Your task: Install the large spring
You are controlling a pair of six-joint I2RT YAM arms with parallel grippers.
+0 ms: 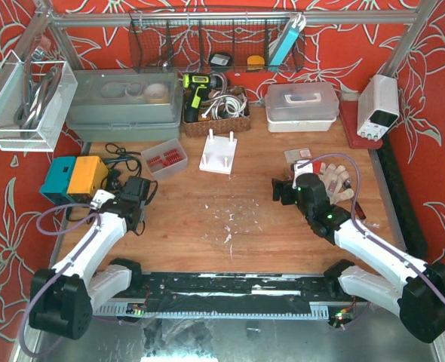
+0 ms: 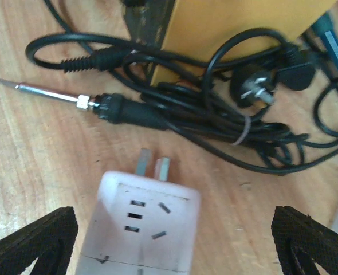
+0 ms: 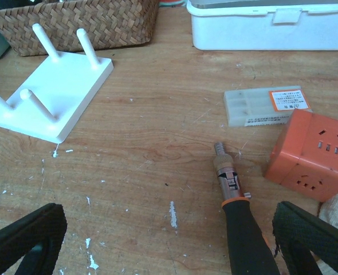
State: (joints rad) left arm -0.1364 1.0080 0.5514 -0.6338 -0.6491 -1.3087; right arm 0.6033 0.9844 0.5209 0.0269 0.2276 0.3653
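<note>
At the near edge a black rail (image 1: pixel 230 283) runs across the wooden tabletop (image 1: pixel 253 226), which is scuffed and flecked with white. On the left, the left pincer (image 2: pixel 173 215) stands open, its fingers wide either side of a white plug adapter (image 2: pixel 140 229) lying flat. Just beyond it are a soldering iron (image 2: pixel 60 94), a bundle of black cable (image 2: pixel 215 120) and a yellow and teal box (image 1: pixel 75 177). On the right, the right pincer (image 3: pixel 169 209) is open too, with a screwdriver (image 3: pixel 243 229) lying between its fingers. An orange socket cube (image 3: pixel 312 154) and a small clear case (image 3: pixel 266 106) lie just past it. Farther, near the middle, is a white peg stand (image 1: pixel 219 154), then a wicker basket (image 1: pixel 215 121), a grey lidded bin (image 1: pixel 124 105) and a white box (image 1: pixel 302 105). Red cloth with white flowers (image 1: pixel 343 45) lines the walls. Where the large spring is, I cannot tell in any view.
</note>
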